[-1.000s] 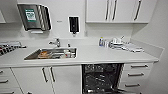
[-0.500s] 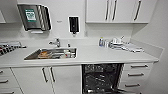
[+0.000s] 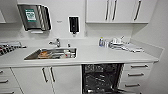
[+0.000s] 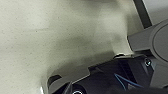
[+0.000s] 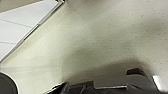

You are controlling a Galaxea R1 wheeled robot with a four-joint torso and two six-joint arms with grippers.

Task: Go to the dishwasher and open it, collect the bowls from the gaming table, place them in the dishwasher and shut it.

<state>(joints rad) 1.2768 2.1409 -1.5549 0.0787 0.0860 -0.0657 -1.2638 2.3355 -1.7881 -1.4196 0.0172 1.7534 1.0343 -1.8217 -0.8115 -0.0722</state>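
While the head view looks down on a kitchenette, the dishwasher (image 3: 102, 78) sits under the white table (image 3: 100, 56), to the right of the sink, with its door open and its dark interior and wire racks exposed. No end effector can be placed against it: the two wrist views look down on pale speckled floor (image 4: 50, 37) with dark parts of the robot at the edge, so I cannot tell whether either end effector is apart or together, nor how it stands relative to the dishwasher.

A rectangular stainless-steel sink (image 3: 51, 53) is sunk into the table, with something orange and a few pale items inside, too blurred to identify. A metal tap (image 3: 56, 43) stands behind it. White cabinet doors (image 3: 45, 78) with slim vertical bar handles are left of the dishwasher; white drawers (image 3: 136, 75) with horizontal bar handles are to its right. On the wall hang a shiny metal paper-towel dispenser (image 3: 33, 17) carrying a green and white label, its writing unreadable, and a small black dispenser (image 3: 74, 24). Upper white cabinets (image 3: 112, 11) are at the right. A cluster of small bottles and pale items (image 3: 117, 44) lies on the table near the back right corner.
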